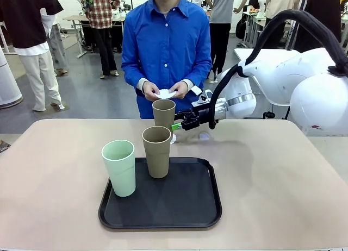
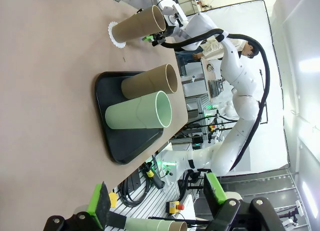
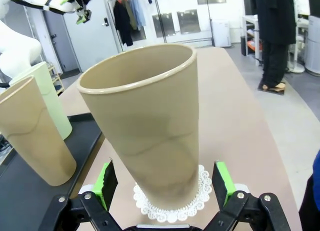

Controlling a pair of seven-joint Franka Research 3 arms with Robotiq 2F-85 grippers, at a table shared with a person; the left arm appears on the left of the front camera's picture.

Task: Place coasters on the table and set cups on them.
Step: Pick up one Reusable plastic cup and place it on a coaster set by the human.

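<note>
A tan cup (image 3: pixel 145 126) stands upright on a white scalloped coaster (image 3: pixel 172 205) on the beige table (image 1: pixel 272 175), on the person's side. My right gripper (image 3: pixel 165 183) is open beside the cup's middle, its green pads (image 3: pixel 223 181) just apart from the wall. From the front, the right gripper (image 1: pixel 176 126) sits beside that cup (image 1: pixel 163 112). A mint cup (image 1: pixel 119 167) and a second tan cup (image 1: pixel 156 151) stand on the black tray (image 1: pixel 190 207). The person holds more white coasters (image 1: pixel 166 93) in both hands. My left gripper (image 2: pixel 157 201) is open and empty, high off the table.
The tray (image 2: pixel 117 146) lies near the robot's edge of the table, slightly left of the middle. The person in a blue shirt (image 1: pixel 166 44) stands close to the far edge. Bare tabletop stretches to both sides of the tray.
</note>
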